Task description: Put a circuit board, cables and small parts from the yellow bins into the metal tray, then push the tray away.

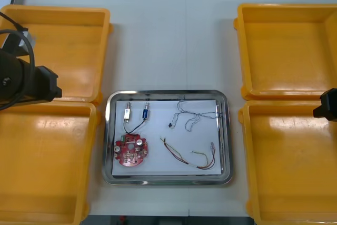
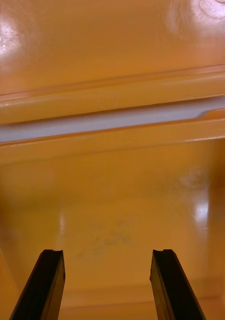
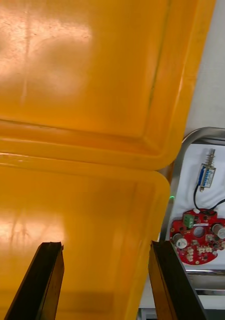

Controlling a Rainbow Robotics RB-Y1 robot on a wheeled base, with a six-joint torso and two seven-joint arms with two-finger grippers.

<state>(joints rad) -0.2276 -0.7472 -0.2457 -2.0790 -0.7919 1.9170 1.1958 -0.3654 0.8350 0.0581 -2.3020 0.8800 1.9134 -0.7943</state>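
The metal tray [image 1: 167, 95], white inside, sits between the yellow bins. In it lie a round red circuit board [image 1: 131, 150], two small metal parts [image 1: 128, 113] [image 1: 145, 113] with a black cable, a thin twisted blue and white cable [image 1: 192, 117], and a red and yellow cable [image 1: 184, 157]. The left wrist view shows the board [image 3: 198, 241] and one small part [image 3: 207, 173] past the bin rim. My left gripper [image 3: 106, 280] stands open over the left bins, holding nothing. My right gripper [image 2: 110, 282] stands open over an empty bin floor at the right.
Two yellow bins at the left [image 1: 58, 51] [image 1: 45, 162] and two at the right [image 1: 287, 48] [image 1: 292, 164] look empty. The left arm [image 1: 23, 80] hangs over the seam between the left bins. Bare table runs beyond the tray's far edge.
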